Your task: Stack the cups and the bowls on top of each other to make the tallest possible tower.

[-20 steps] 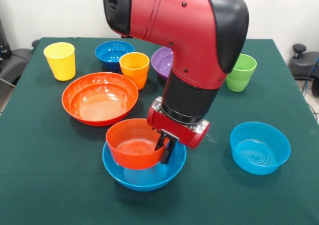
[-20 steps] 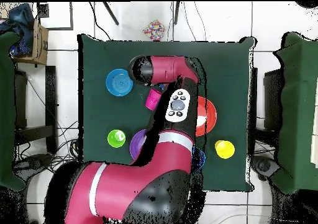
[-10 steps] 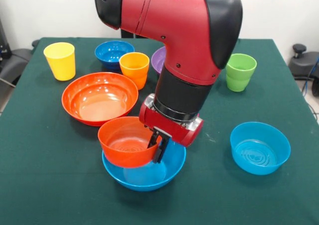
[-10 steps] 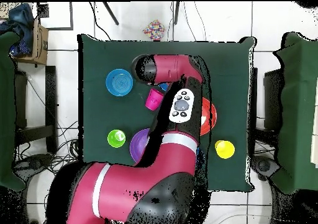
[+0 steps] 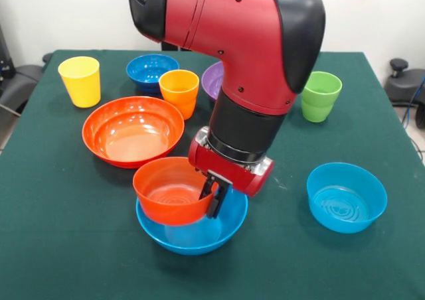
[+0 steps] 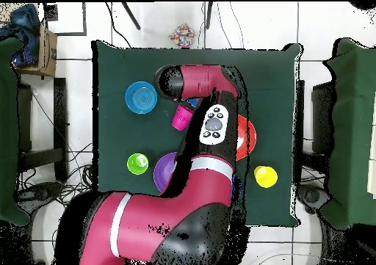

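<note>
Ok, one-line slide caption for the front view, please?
The tool grips the rim of a small orange bowl, tilted over a light-blue bowl, with other bowls and cups around.

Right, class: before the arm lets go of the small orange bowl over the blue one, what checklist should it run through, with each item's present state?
1. Gripper clamped on the small orange bowl rim: ok.
2. Bowl above the light-blue bowl: ok.
3. Bowl centred: not ok, it overhangs one side.
4. Bowl level: not ok, tilted.
5. Bowl seated: cannot tell.
6. Large orange bowl apart from the stack: ok.
</note>
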Robot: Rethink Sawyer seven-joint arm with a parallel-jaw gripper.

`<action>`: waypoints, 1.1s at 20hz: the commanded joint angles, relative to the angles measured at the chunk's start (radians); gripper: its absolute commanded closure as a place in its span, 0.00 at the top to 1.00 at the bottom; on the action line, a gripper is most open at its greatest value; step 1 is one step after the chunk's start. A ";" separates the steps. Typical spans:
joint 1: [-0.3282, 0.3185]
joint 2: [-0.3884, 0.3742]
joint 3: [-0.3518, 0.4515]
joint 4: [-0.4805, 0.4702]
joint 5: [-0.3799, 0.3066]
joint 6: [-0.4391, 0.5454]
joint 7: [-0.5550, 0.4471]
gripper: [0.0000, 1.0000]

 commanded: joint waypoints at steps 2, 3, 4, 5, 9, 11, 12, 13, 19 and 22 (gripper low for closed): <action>-0.027 0.005 0.141 0.084 -0.061 0.014 -0.170 0.00; -0.029 0.007 0.145 0.085 -0.059 0.011 -0.169 0.00; -0.030 0.007 0.148 0.087 -0.057 0.008 -0.167 0.00; -0.033 0.010 0.152 0.082 -0.056 0.011 -0.169 0.00; -0.036 0.011 0.158 0.085 -0.059 0.006 -0.172 0.00; -0.040 0.011 0.164 0.087 -0.060 0.005 -0.172 0.00; -0.039 0.010 0.164 0.086 -0.061 0.008 -0.171 0.00; -0.039 0.011 0.165 0.085 -0.062 0.009 -0.170 0.00; -0.039 0.008 0.168 0.090 -0.061 0.015 -0.155 0.00; -0.044 0.008 0.179 0.100 -0.054 0.003 -0.144 0.00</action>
